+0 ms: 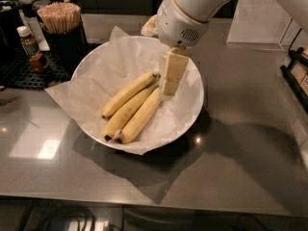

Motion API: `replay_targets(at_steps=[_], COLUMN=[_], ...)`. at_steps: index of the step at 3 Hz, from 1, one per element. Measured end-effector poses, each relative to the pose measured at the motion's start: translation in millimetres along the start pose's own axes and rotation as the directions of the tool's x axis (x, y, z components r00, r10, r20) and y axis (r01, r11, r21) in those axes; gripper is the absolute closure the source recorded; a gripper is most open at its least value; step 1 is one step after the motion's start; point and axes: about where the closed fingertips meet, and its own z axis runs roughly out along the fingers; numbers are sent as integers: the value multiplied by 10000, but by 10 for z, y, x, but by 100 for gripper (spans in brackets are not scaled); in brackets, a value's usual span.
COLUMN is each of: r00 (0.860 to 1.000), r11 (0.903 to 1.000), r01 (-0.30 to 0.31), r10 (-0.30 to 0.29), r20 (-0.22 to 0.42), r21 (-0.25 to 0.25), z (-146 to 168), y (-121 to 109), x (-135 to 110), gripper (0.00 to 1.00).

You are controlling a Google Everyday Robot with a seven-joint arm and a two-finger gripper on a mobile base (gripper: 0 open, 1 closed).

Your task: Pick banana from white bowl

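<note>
A wide white bowl (195,110) lined with crinkled white paper sits on the grey counter. Three bananas lie in it side by side, running from lower left to upper right. The task's banana (129,94) is the uppermost one, pale yellow with a small brown tip at its lower-left end. The two other bananas (137,114) lie just below it, and one has a whitish frayed tip. My gripper (169,83) hangs down from the white arm over the bowl's right half, right at the bananas' upper-right ends.
A dark holder of wooden sticks (60,18) and small bottles (28,41) stand on a black mat at the back left. A dark rack (296,73) is at the right edge. The liner paper spills over the bowl's left rim.
</note>
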Motion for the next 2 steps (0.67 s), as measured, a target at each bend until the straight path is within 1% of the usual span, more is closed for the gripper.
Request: replay_targets(at_steps=[1,2], r00=[9973,9973], r11=[9977,9977], r01=[-461,-463], r10=[488,490], r20=[543,547], r21=[-498,-502], z=[381,384], y=[37,36], x=[128,128], gripper=[0,0])
